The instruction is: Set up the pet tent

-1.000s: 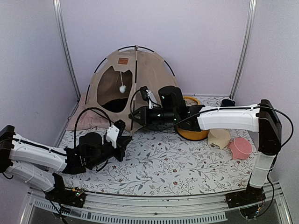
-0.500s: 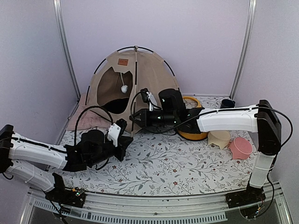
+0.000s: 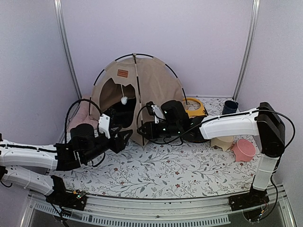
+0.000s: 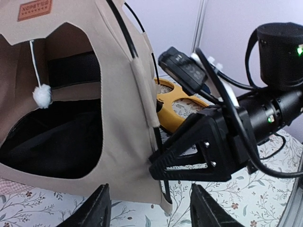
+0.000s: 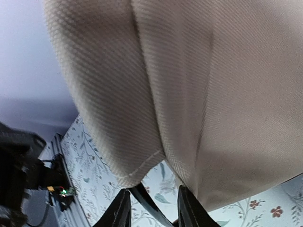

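Tan fabric pet tent point(image 3: 151, 85) stands domed, just left of centre at the back of the tabletop point(image 3: 189, 165); poles arched, setup seemingly near done.
Left wrist: left gripper point(image 4: 151, 208) released, empty.
Right wrist: right gripper point(image 5: 152, 208) parted, loose around the tent's near corner.

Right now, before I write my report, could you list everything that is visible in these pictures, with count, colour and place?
pet tent: one, tan with black poles, standing at back left
pom-pom: one, white, hanging in the tent's doorway
cushion: one, pink checked, at the tent's left side
bowl stand: one, yellow, right of the tent
cup: one, dark, back right
cream bowl: one, cream, right side
pink bowl: one, pink, beside the cream bowl
tablecloth: one, white with floral print, covering the table
left fingers: two, black, apart, before the doorway
right fingers: two, black, apart, at the tent's lower front corner
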Controlling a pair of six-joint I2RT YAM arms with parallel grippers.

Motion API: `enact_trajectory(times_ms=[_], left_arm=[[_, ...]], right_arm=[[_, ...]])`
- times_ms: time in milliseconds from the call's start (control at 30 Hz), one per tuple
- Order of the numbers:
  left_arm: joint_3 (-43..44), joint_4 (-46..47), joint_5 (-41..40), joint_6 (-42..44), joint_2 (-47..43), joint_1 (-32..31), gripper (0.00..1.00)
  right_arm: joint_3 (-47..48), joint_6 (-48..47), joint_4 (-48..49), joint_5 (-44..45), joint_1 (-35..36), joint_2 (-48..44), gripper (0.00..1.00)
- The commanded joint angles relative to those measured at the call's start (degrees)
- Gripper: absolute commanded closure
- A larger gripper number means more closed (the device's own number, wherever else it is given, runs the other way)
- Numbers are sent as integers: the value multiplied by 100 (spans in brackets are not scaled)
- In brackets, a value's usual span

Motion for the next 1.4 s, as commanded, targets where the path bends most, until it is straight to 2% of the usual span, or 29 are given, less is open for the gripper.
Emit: enact_trajectory(times_ms=[0,233,433,667,800,933,1033,1133,1300,1367], left_arm=[[341,-395,-231,-98,-115,273,41],[970,-1120,-331,-179,-115,763,34],[1738,-2010,-409,-624,-60,1416,27],[2368,-2590,-288,-670,-33,2408,23],[2684,-2816,358,-656,140,3243,17],[2803,-2443,1355,-462,381,4127,15],[3036,-2297,1763,-326,693,4553,15],[3315,-2076,2210,-34,1078,4843,16],[4065,-2294,2580,777,1891,5081,20],[4260,-2275,3104,1012,2117,5206,24]], right_arm=[[-105,-144,-230,280,-54,-407,58],[-296,-170,-390,291,-237,-894,30],[-626,-219,-404,373,-367,-1333,14],[-661,-311,-428,453,-514,-1574,9],[-681,-343,-418,414,-687,-1697,8],[-668,-408,-401,304,-859,-1794,6],[-655,-495,-409,252,-952,-1898,4],[-677,-575,-421,207,-1057,-2044,0],[-688,-789,-517,134,-1168,-2297,1],[-718,-861,-540,152,-1190,-2406,1]])
